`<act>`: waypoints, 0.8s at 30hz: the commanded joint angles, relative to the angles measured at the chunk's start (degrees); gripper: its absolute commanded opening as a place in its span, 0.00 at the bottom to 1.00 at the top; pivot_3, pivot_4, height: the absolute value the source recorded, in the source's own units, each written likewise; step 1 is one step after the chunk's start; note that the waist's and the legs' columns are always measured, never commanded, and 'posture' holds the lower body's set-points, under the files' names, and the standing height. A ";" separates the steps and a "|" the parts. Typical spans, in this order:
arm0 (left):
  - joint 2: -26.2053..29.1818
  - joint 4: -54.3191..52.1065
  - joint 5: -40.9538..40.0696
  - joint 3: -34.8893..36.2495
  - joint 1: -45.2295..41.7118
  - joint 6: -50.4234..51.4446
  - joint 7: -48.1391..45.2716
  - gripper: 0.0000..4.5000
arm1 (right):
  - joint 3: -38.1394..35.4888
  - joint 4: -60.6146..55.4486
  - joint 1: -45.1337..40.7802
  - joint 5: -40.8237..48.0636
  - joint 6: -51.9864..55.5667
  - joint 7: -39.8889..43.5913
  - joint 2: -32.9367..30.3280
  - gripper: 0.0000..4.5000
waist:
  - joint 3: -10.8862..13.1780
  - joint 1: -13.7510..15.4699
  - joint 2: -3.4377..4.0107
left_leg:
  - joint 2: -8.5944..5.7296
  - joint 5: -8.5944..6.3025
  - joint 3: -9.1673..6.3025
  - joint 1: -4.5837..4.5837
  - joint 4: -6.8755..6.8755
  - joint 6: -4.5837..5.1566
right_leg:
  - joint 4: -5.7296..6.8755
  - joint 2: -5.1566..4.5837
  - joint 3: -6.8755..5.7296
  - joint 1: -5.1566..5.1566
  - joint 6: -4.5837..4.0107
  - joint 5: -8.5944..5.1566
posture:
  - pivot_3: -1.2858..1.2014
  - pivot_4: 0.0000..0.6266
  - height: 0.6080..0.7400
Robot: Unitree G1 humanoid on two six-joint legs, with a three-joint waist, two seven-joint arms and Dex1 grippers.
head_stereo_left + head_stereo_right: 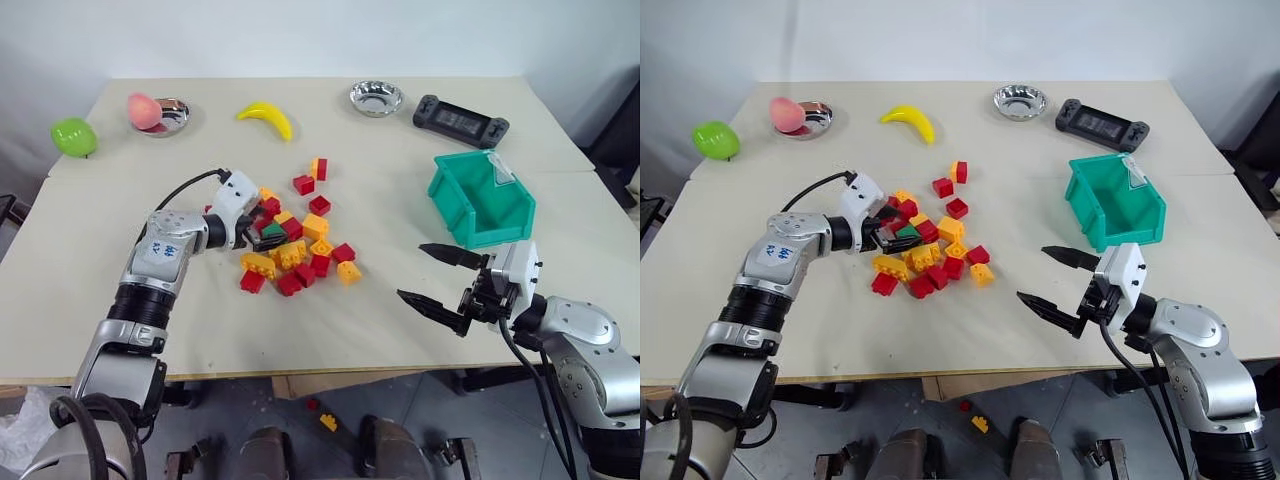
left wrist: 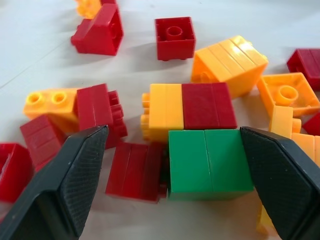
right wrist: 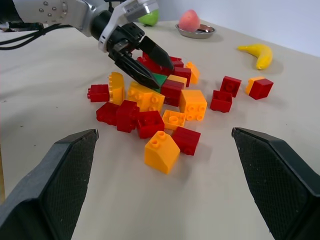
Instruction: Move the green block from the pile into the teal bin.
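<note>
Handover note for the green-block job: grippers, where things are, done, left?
Left gripper: open, straddling the green block in the pile, not closed on it.
Right gripper: open, empty, hovering near the table edge in front of the teal bin.
Done: approach to the block.
Left: close on the block, lift it out, carry it to the bin and release.

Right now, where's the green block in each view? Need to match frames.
Left eye view: green block in the pile's left part, at the left gripper.
Right eye view: same spot.
Left wrist view: low centre, between the open fingers.
Right wrist view: small green patch beside the left gripper's fingers.
Shared landmark: the left gripper.
</note>
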 commanded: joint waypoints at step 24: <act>-2.05 -2.95 -1.83 3.00 5.36 -5.92 -2.57 0.33 | -0.47 -2.61 -0.66 0.77 0.31 -0.18 -0.21 1.00 | -0.01 0.35 0.01 | 0.00 0.00 -0.01 -0.06 0.05 0.00 | 0.02 0.00 0.01 -0.03 0.00 0.00 | 0.52 0.24 1.00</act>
